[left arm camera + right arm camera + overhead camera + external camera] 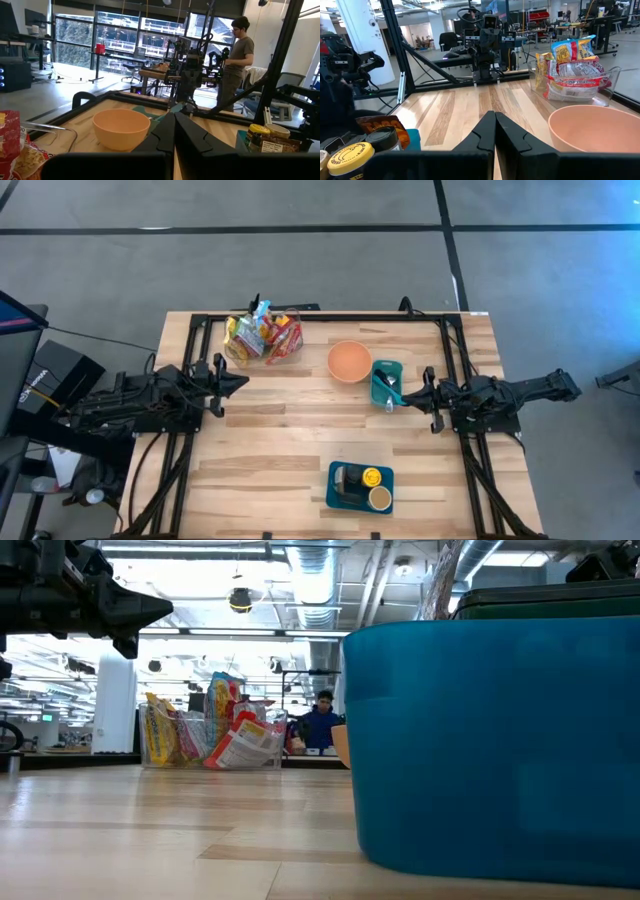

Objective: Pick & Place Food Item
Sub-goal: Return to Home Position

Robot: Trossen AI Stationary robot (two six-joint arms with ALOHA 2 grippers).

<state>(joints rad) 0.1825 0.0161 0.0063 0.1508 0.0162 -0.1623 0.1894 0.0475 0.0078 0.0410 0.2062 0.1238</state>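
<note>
One clear boxy bin (611, 85), smooth round bowl (349, 361)

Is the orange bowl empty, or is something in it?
Empty. From above, the bowl shows only its bare orange inside, and nothing rises over its rim in either wrist view.

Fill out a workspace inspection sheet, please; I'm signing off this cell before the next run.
Surface: wooden table, light planks.
Job's things: transparent bin holds snack packs; blue bin holds jars; green bin beside orange bowl.
Clutter: nothing seen.
End effectors: left end effector and right end effector both shut, empty, at opposite sides.
Cables: black cable left of the table.
Surroundings: person standing beyond the table.
</note>
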